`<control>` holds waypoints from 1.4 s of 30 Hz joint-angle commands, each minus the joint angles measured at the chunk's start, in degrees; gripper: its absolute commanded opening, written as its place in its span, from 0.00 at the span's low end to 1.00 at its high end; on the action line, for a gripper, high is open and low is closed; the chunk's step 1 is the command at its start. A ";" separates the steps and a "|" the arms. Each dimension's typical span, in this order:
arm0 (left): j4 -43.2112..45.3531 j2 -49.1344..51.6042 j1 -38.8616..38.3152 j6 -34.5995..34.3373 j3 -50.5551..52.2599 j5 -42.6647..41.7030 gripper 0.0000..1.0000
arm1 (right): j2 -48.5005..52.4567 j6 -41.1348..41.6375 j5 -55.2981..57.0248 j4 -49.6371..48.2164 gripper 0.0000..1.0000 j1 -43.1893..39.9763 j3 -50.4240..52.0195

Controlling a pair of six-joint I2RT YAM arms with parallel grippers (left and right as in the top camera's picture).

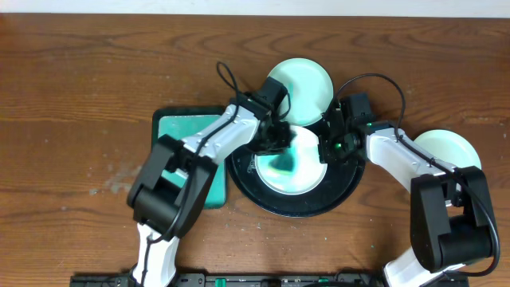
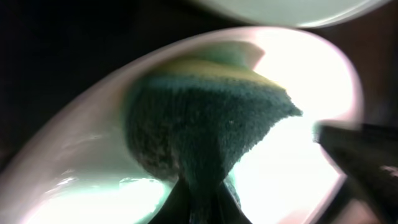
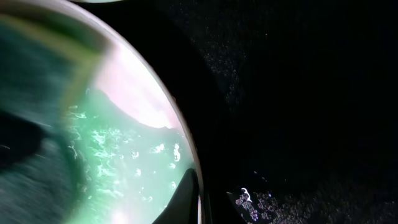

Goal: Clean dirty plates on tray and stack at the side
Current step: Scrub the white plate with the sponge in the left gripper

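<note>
Teal-green rectangular tray (image 1: 171, 131) lies at the left of the brown wooden table (image 1: 80, 80), touching the round glossy black tray (image 1: 296, 211) at centre. Left gripper (image 1: 275, 143), reaching over both, is clenched on a dark green sponge with a yellow backing (image 2: 205, 130), which presses on the small pale mint plate with a teal smear (image 1: 307, 182); this smeared plate lies inside the black tray. A second pale mint round plate (image 1: 307, 80) sits behind, at the tray's far rim. Right gripper (image 1: 327, 150) grasps the smeared plate's right rim; the right wrist view shows green foam there. A third pale plate (image 1: 450, 147) lies on the table at right, partly under the right arm
</note>
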State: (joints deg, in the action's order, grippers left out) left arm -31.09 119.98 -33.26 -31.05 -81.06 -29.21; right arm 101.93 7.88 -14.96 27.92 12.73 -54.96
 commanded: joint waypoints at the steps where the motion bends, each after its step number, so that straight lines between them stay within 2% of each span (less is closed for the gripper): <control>1: 3.85 6.47 -3.30 0.37 0.57 -18.21 0.07 | 1.44 0.26 -0.94 0.15 0.01 1.99 1.14; 7: 2.49 6.45 -5.07 0.37 0.57 -18.38 0.07 | 1.44 0.26 -0.96 0.13 0.01 1.99 1.14; 11: -4.31 6.23 -4.92 1.27 0.57 -18.16 0.07 | 1.44 0.26 -0.94 0.07 0.01 1.99 1.14; 13: -7.43 5.27 -3.98 1.16 0.55 -14.75 0.07 | 1.44 0.26 -0.96 0.09 0.01 1.99 1.14; 17: -14.40 -0.37 -1.16 -1.16 0.55 18.75 0.07 | 1.44 0.26 -0.96 0.02 0.01 1.99 1.14; 21: -15.87 -2.49 1.36 0.39 0.44 31.78 0.07 | 1.44 0.24 -0.94 -0.07 0.01 1.99 1.14; 24: -16.63 -2.58 3.15 0.85 0.39 37.05 0.07 | 1.44 0.24 -0.94 -0.11 0.01 1.99 1.14; 26: -15.96 -2.58 3.82 0.87 0.39 34.99 0.07 | 1.44 0.24 -0.94 -0.11 0.01 1.99 1.14; 28: -13.77 -2.27 3.78 1.95 0.39 28.55 0.07 | 1.44 0.24 -0.94 -0.11 0.01 1.99 1.14; 30: -8.72 -0.92 2.84 2.10 0.42 14.25 0.07 | 1.44 0.24 -0.96 -0.11 0.01 1.99 1.14; 34: -4.63 2.49 -0.61 2.14 0.42 -1.92 0.07 | 1.44 0.24 -0.96 -0.07 0.01 1.99 1.14; 38: -4.72 3.26 -4.44 5.99 0.42 -12.41 0.07 | 1.44 0.24 -0.96 -0.04 0.01 1.99 1.14; 42: -7.26 3.26 -4.92 7.52 0.42 -15.87 0.07 | 1.44 0.24 -0.96 -0.02 0.01 1.99 1.14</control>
State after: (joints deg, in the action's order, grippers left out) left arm -35.97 120.86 -36.82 -26.15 -81.65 -36.84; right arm 101.93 8.16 -16.08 27.86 13.78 -54.94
